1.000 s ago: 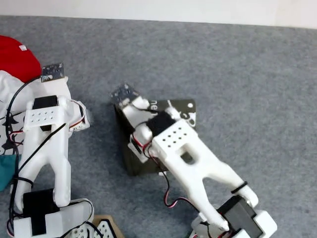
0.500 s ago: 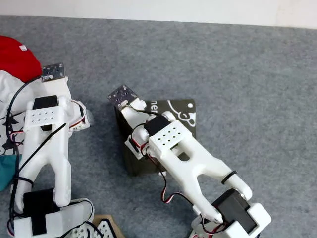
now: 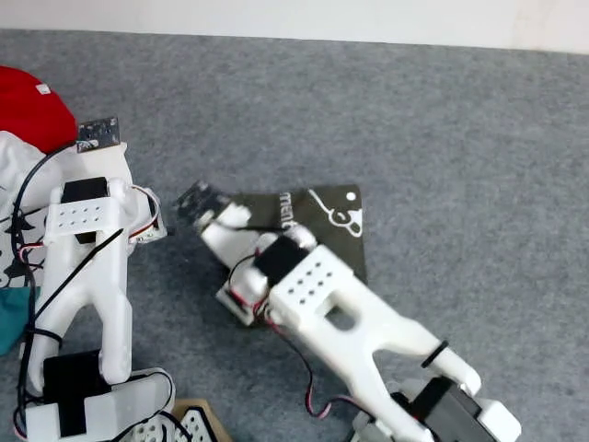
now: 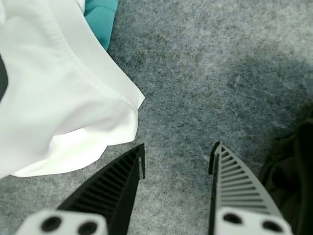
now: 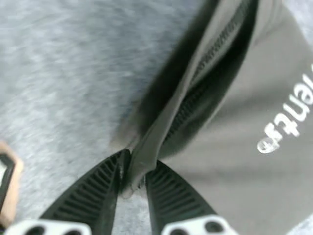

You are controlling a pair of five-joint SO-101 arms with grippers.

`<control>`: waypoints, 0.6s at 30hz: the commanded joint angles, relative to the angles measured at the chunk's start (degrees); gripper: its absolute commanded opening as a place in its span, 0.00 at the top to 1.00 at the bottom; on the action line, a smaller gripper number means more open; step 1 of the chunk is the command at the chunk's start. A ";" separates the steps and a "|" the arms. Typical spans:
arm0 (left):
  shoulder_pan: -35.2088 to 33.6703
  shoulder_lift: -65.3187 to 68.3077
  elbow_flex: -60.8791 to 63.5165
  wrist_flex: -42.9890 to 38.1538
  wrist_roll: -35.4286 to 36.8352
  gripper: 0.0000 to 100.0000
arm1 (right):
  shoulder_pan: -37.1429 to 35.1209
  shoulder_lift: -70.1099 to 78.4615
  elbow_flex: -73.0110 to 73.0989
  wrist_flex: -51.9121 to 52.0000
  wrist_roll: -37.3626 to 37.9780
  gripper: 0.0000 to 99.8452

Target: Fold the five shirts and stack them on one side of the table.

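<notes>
A dark olive shirt (image 3: 327, 230) with white print lies folded at the table's middle, partly under my right arm (image 3: 308, 285). In the right wrist view my right gripper (image 5: 134, 171) is shut on a folded edge of that shirt (image 5: 254, 147), pinching the cloth between its fingertips. My left arm (image 3: 83, 221) stands at the left. Its gripper (image 4: 178, 152) is open over bare grey felt, beside a white shirt (image 4: 58, 98), with the dark shirt (image 4: 288, 166) on its other side. At the left edge lie a red shirt (image 3: 32, 106), a white printed shirt (image 3: 14, 184) and a teal shirt (image 3: 9, 318).
The table is covered in grey felt (image 3: 442, 138), bare across the back and right. A teal cloth (image 4: 100, 14) pokes out from under the white shirt. A tan cardboard piece (image 3: 198, 419) sits at the front edge between the arm bases.
My right arm has swung left and toward the front, taking the dark shirt's edge along in its gripper; more of the shirt's white print now shows. The left arm has kept still.
</notes>
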 commanded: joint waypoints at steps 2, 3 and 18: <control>-0.57 -0.22 -0.13 -0.70 0.62 0.77 | -4.79 -0.92 0.84 -0.84 0.62 0.99; -0.57 -0.22 -0.13 -0.70 0.62 0.77 | -5.32 -0.13 1.45 -1.19 0.53 0.99; -0.48 -0.22 1.71 -3.87 0.62 0.77 | 0.57 6.64 -8.84 11.21 8.26 0.63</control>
